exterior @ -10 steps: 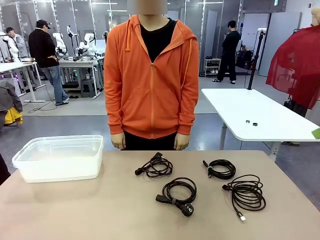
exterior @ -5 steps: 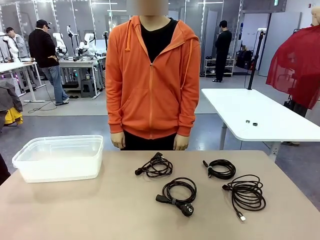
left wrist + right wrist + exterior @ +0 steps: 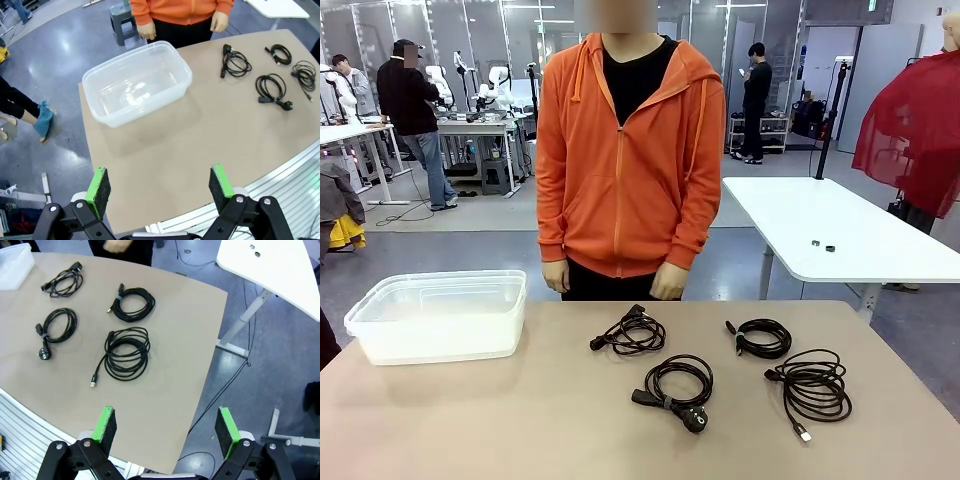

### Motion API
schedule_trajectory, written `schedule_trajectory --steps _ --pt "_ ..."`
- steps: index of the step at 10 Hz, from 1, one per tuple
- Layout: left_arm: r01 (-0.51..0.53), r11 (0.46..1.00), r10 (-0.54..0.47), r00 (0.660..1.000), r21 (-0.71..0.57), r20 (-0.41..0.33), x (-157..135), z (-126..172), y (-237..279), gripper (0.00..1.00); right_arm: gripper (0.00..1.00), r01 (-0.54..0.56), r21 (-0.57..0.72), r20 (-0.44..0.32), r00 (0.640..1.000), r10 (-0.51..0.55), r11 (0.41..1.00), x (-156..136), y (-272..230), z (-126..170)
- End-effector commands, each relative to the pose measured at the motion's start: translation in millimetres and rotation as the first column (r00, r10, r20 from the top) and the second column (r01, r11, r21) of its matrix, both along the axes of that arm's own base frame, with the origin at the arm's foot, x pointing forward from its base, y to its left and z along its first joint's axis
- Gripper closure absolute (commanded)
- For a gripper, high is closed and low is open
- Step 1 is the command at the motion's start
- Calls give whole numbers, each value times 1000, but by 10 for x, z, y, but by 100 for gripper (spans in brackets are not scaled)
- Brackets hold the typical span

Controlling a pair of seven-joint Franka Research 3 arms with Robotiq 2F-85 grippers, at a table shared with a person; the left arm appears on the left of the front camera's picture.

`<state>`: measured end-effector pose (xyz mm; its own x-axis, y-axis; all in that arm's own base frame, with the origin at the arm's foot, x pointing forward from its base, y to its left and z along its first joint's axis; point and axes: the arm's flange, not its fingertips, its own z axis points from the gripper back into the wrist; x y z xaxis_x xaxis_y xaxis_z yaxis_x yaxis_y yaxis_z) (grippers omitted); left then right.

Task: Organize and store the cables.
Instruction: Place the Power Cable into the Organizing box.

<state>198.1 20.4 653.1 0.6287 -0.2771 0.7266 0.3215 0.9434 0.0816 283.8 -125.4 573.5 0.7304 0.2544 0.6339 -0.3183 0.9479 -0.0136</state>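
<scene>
Lab hall with white worktables (image 3: 840, 235)

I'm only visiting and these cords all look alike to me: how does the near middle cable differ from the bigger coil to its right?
The middle cable ends in a chunky round plug; the right coil ends in a slim, light-tipped connector. The middle cable makes a few thicker loops; the right coil makes many thinner, looser ones and spreads wider. Both are black, coiled and lying flat on the table.
</scene>
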Motion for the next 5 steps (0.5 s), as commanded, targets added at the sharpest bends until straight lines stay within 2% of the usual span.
schedule_trajectory --steps 1,5 --pt "5 1000 -5 1000 5 -1 -9 -35 7 0 0 0 -1 3 1000 0 1000 -8 0 9" --pt "5 1000 -5 1000 5 -1 -9 -35 7 0 0 0 -1 3 1000 0 1000 -8 0 9"
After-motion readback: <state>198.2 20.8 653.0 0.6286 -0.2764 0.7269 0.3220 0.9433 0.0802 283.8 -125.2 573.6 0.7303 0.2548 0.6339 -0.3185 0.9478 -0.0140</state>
